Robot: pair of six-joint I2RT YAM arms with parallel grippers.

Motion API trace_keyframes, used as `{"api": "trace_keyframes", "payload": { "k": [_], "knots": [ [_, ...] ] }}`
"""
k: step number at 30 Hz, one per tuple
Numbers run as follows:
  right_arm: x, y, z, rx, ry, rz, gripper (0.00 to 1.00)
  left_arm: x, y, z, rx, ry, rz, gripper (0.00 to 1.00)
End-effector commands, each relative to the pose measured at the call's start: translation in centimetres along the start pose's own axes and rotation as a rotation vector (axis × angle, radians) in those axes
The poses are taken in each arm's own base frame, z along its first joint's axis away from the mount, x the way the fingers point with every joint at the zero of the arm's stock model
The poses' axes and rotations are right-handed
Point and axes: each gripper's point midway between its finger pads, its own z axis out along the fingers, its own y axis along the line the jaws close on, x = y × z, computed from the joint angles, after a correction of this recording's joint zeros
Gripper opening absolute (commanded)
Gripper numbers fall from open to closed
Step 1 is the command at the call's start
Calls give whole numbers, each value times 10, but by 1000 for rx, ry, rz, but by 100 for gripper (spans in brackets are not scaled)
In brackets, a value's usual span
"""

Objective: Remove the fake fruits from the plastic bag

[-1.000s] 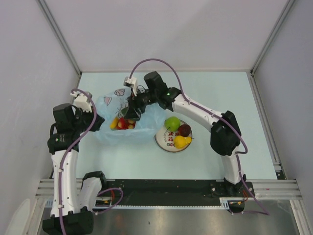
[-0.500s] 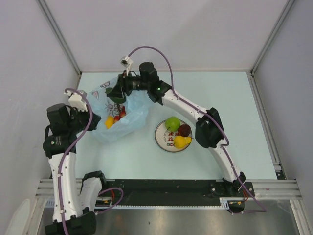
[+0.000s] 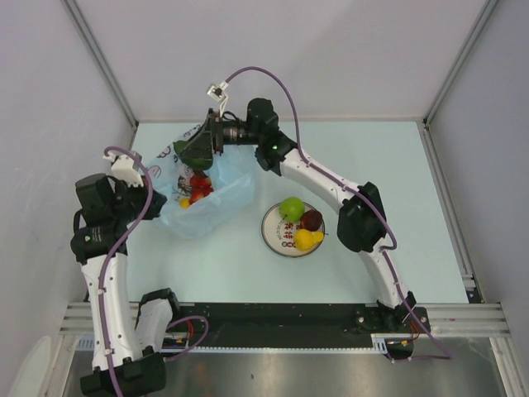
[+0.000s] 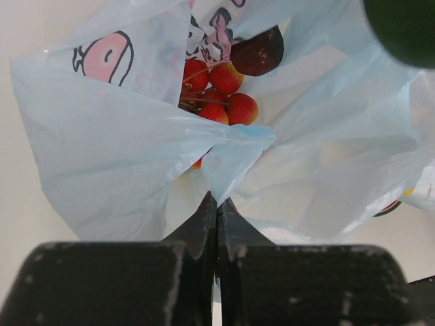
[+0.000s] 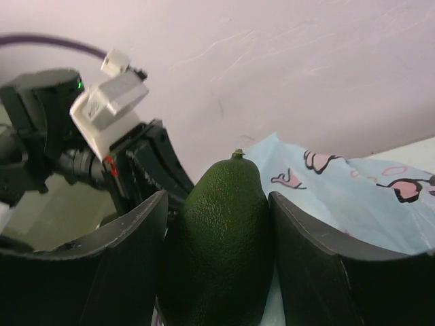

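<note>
The light-blue plastic bag (image 3: pixel 202 207) lies at the table's left, its mouth held up. My left gripper (image 3: pixel 157 180) is shut on the bag's near edge (image 4: pixel 228 153), its jaws pinched on the film (image 4: pixel 216 201). Inside the bag lie red berries (image 4: pixel 217 95), a dark brownish fruit (image 4: pixel 262 53) and an orange piece (image 3: pixel 183 201). My right gripper (image 3: pixel 196 153) hangs above the bag's far side, shut on a dark green avocado (image 5: pixel 221 251), one finger on each flank. A green apple (image 3: pixel 290 207), a dark red fruit (image 3: pixel 312 219) and a yellow one (image 3: pixel 306 240) rest on the plate.
The round white plate (image 3: pixel 277 240) with red lettering sits right of the bag, mid-table. Side walls close in on the left and right, a back wall lies behind the bag. My left arm's wrist (image 5: pixel 81 129) shows close behind the avocado in the right wrist view.
My right gripper has risen out of the bag with the avocado, moving back and to the left. The bag has shifted a little left.
</note>
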Motion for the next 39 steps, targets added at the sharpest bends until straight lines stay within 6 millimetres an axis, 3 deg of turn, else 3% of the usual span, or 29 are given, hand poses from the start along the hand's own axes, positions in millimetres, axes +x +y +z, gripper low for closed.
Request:
{"api": "trace_keyframes", "payload": {
  "k": [1,2,3,7,11,14,16,17,19,22,23,26,30,33,34,36,38,39],
  "knots": [
    [24,7,-11,-83,84,-71,51,-22,-6,-9,11,-58,8,1],
    [31,6,-16,-87,104,-55,50,-23,-6,-10,11,-61,11,1],
    [50,-8,-23,-66,136,-18,50,-20,-6,-9,11,-53,11,1],
    [75,-31,-48,-12,187,89,50,-10,12,-9,-81,-24,45,0],
    [67,-24,-56,-35,173,103,57,6,28,-3,-140,20,77,0],
    [57,-15,-50,-54,174,44,56,13,27,4,-118,39,63,0],
    [66,-16,-48,-19,217,47,53,16,26,8,-105,51,58,0],
    [72,-26,-49,13,233,-33,51,17,27,9,-107,56,65,0],
    [99,-34,-56,85,317,-42,49,18,35,9,-145,69,78,0],
    [156,-59,-80,179,420,-73,48,32,45,15,-172,152,110,0],
    [184,-64,-97,211,463,-55,47,37,48,17,-184,183,152,0],
    [216,-67,-113,263,518,-99,49,37,59,20,-236,215,228,0],
    [244,-65,-115,278,616,-164,51,40,74,28,-301,283,388,0],
    [263,-73,-113,309,660,-193,54,55,81,37,-302,366,492,0],
    [265,-75,-112,321,668,-213,55,67,85,40,-294,401,517,0],
    [264,-70,-105,328,670,-240,68,72,88,44,-297,400,539,0],
    [246,-62,-100,336,640,-259,98,83,88,44,-286,418,546,0],
    [233,-51,-99,331,623,-278,100,84,88,43,-284,412,549,0]
  ]
}}
